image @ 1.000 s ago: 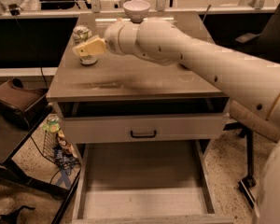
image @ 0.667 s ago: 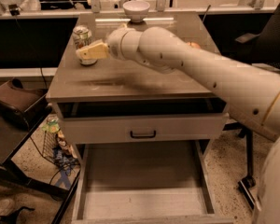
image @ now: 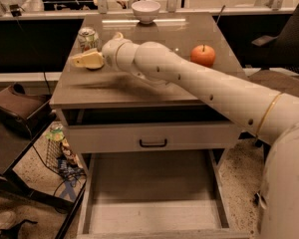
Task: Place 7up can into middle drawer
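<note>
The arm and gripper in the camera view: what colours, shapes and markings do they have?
The arm is cream-white, thick and rounded, with small dark dots along it and a thin gold ring near its wide end. No cables show. The gripper, near the 7up can over the cabinet top, is pale yellow.

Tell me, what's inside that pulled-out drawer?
The middle drawer shows only bare floor; its back is hidden under the drawer front. The gripper is up top, beside the 7up can.

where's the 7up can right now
In the camera view the 7up can stands at the left rear of the cabinet top, just behind the gripper and left of the white bowl.
</note>
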Robot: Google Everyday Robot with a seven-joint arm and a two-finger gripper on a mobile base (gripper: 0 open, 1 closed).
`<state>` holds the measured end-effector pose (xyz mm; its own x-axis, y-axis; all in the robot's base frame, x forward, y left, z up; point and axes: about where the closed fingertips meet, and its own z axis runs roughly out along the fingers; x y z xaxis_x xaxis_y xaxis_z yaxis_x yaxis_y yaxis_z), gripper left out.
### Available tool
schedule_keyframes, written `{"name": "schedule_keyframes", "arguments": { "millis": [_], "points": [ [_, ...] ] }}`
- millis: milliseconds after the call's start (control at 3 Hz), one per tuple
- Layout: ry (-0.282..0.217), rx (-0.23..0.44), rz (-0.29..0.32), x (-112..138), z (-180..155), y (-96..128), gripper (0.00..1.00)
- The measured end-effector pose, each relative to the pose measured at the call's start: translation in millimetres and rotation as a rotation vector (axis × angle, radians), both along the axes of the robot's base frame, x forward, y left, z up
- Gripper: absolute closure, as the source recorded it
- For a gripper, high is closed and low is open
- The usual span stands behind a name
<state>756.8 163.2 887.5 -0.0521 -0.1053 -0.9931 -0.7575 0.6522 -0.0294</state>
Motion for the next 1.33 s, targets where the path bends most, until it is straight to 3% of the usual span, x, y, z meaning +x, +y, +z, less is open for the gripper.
{"name": "schedule_keyframes", "arguments": {
  "millis": [333,1333],
  "points": [
    [0.001,0.0,0.001,-0.5,-0.6,0.8,0.17],
    [0.002,0.001,0.012,-2.5,-1.1,8.2,0.88]
  ]
}}
